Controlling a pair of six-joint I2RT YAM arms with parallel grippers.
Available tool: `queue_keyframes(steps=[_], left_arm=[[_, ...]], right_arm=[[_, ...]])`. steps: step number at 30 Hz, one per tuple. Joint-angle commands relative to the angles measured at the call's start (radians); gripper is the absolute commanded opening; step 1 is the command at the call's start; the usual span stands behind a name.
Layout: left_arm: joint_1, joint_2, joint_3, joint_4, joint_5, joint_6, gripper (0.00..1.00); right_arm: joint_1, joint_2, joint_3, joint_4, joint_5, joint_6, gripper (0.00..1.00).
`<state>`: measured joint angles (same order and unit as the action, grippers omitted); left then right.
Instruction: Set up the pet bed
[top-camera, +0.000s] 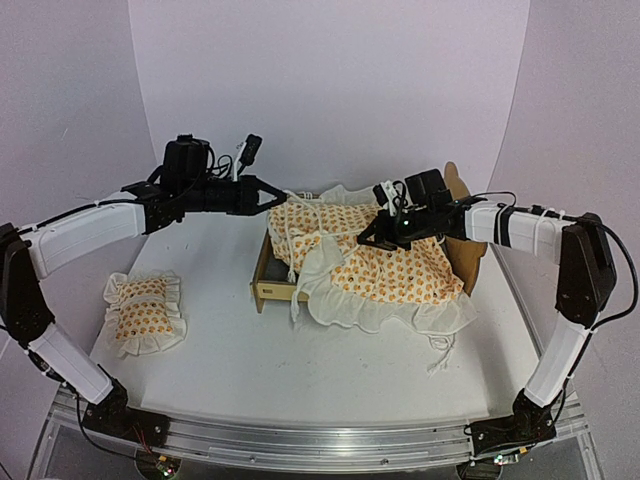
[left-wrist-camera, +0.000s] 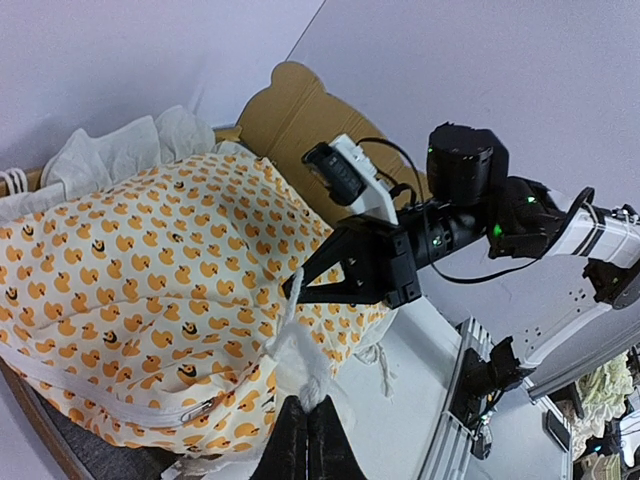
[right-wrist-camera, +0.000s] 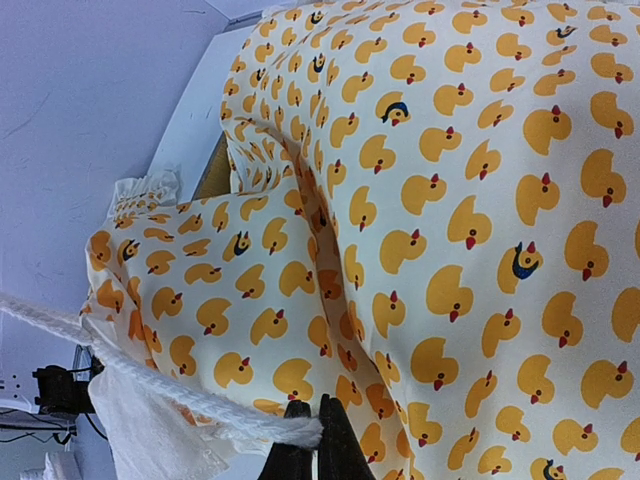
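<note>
Left gripper (top-camera: 280, 200): jaws closed on a twisted tie (left-wrist-camera: 305, 375) at the far left corner of the mattress cover (top-camera: 390, 265); in the left wrist view the white strip is seen rising straight from the fingertips. Right gripper (top-camera: 363, 241): jaws closed on a cord tie (right-wrist-camera: 200, 400), held above the middle of the cover, with a flap of white ruffle hanging below it.

The cover (cream, orange duck print) is bunched over the pet bed (top-camera: 277, 291) and spills across the near rail onto the table (top-camera: 300, 380). The bed stands at mid-table, nearer the far edge than the near one. Its low footboard faces left, and a strip of dark base is visible behind it. The eared headboard (left-wrist-camera: 290, 110) stands at the right end. The matching pillow (top-camera: 145, 314) lies flat near the left edge, well apart from the bed.
</note>
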<state>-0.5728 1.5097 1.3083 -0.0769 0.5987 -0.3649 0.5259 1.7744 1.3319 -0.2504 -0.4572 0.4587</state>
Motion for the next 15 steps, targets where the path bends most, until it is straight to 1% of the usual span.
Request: queue_keyframes(steps=[1, 5, 8, 11, 15], left_arm=[[-0.001, 0.042, -0.012, 0.048, -0.022, 0.019, 0.00], [-0.001, 0.090, -0.014, 0.046, -0.053, 0.038, 0.00], [-0.001, 0.096, -0.032, 0.047, -0.086, 0.053, 0.00], [-0.001, 0.088, -0.058, 0.047, -0.083, 0.076, 0.00], [-0.001, 0.053, -0.109, 0.043, -0.144, 0.126, 0.00]], right_arm=[[-0.006, -0.062, -0.005, 0.040, -0.010, 0.001, 0.00], [-0.005, -0.061, -0.006, 0.042, -0.018, 0.000, 0.00], [-0.005, -0.061, -0.010, 0.042, -0.017, 0.001, 0.00], [-0.006, -0.058, -0.007, 0.041, -0.017, -0.001, 0.00], [-0.005, -0.051, -0.001, 0.042, -0.025, 0.001, 0.00]])
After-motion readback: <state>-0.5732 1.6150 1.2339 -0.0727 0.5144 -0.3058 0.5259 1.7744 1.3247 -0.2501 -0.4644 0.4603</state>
